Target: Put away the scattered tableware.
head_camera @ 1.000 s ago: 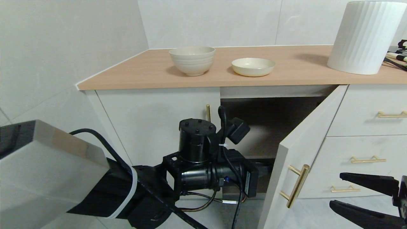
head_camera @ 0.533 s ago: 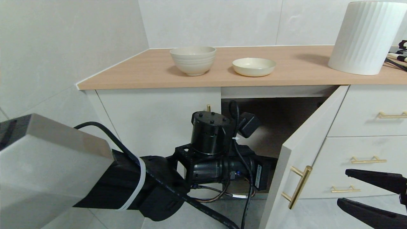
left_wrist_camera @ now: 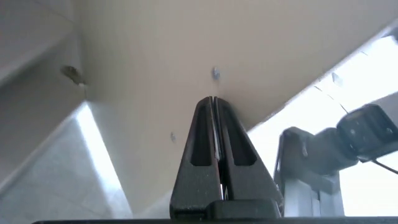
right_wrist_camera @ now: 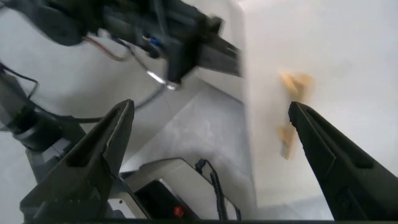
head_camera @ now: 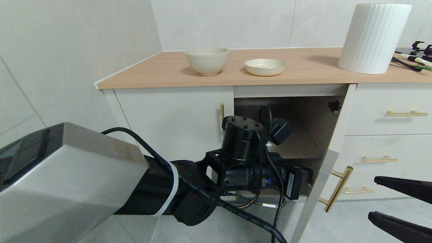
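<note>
A ribbed cream bowl (head_camera: 206, 60) and a shallow cream plate (head_camera: 265, 66) stand side by side on the wooden counter (head_camera: 152, 76). Below them the cabinet door (head_camera: 315, 199) stands swung out, showing a dark compartment with a shelf (head_camera: 297, 145). My left arm (head_camera: 249, 168) reaches low into that opening, its tip hidden behind the door. In the left wrist view my left gripper (left_wrist_camera: 213, 102) is shut with nothing in it, its tip against a tan panel. My right gripper (head_camera: 401, 206) hangs open at the lower right, beside the door's gold handle (head_camera: 337, 189).
A tall white ribbed vessel (head_camera: 371, 37) stands on the counter's right part, with small tools (head_camera: 415, 57) past it. Drawers with gold handles (head_camera: 406, 113) lie right of the open cabinet. A tiled wall closes the left side. The floor is grey tile.
The head camera has shifted. The left arm has pushed further right into the cabinet opening and the door has swung wider. The right gripper stays open at the lower right.
</note>
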You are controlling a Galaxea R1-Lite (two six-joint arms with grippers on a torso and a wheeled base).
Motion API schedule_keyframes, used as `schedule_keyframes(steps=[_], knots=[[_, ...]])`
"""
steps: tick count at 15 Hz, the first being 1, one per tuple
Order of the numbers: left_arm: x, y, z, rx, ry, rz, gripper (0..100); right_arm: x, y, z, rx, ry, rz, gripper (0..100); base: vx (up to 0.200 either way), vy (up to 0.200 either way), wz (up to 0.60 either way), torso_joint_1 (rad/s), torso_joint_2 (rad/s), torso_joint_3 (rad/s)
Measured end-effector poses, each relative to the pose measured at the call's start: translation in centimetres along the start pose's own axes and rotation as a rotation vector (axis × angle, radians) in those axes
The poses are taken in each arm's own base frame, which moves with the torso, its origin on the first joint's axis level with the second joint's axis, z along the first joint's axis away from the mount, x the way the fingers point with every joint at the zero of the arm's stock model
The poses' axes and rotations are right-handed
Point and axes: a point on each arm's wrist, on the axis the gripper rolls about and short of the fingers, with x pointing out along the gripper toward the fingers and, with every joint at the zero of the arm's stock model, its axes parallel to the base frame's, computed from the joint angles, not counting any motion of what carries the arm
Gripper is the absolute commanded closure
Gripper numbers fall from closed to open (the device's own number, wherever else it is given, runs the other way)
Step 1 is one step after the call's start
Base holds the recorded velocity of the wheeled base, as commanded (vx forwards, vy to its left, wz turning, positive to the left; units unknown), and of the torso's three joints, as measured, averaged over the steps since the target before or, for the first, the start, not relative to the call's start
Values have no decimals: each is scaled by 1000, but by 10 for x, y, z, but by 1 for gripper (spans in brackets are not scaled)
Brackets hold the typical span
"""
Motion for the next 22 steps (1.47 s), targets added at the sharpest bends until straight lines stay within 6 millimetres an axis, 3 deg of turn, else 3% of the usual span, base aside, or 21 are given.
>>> schedule_keyframes(steps=[9,16,19,22], knots=[[21,-8,1,6,8,8,100,-12,5,13,-22,-85,17,0,0,0,0,0,0,0],[50,-77,2,19,-37,-76,100,-39,17,48,-54,-269,40,0,0,0,0,0,0,0],[37,-75,12,14,-88,28,100,-37,16,47,-48,-258,33,0,0,0,0,0,0,0],[0,-55,32,1,-136,111,100,-26,9,44,-29,-215,-5,0,0,0,0,0,0,0]])
